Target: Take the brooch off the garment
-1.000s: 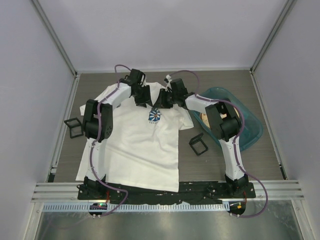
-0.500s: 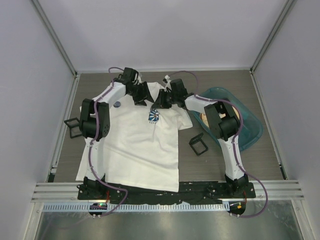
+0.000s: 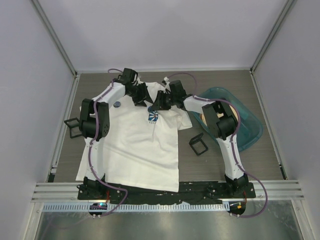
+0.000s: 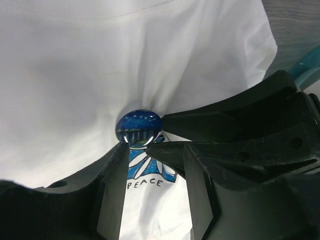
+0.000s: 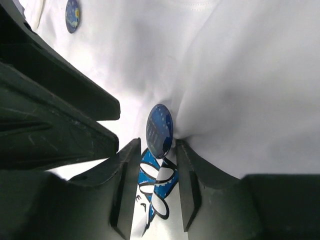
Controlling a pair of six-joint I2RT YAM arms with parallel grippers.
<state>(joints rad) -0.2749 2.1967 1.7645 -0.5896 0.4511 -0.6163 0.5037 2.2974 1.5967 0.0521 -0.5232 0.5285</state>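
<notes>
The white T-shirt lies flat on the table. The brooch, a round dark-blue pin, sits just above the printed flower emblem; the grippers partly hide it from above. My right gripper is partly open, straddling the brooch's lower edge and a fold of fabric; the cloth puckers around it. Its black fingers reach in from the right in the left wrist view. My left gripper is open. Its jaws straddle the emblem, and its left fingertip is at the brooch's bottom rim. Both grippers meet at the chest.
A second dark-blue pin sits on the shirt's left shoulder, also in the right wrist view. A teal bin stands right of the shirt. A small black square box lies right of the shirt, another left of it.
The left arm's elbow has swung back and left, uncovering the second pin on the shoulder. The right gripper has edged left toward the emblem.
</notes>
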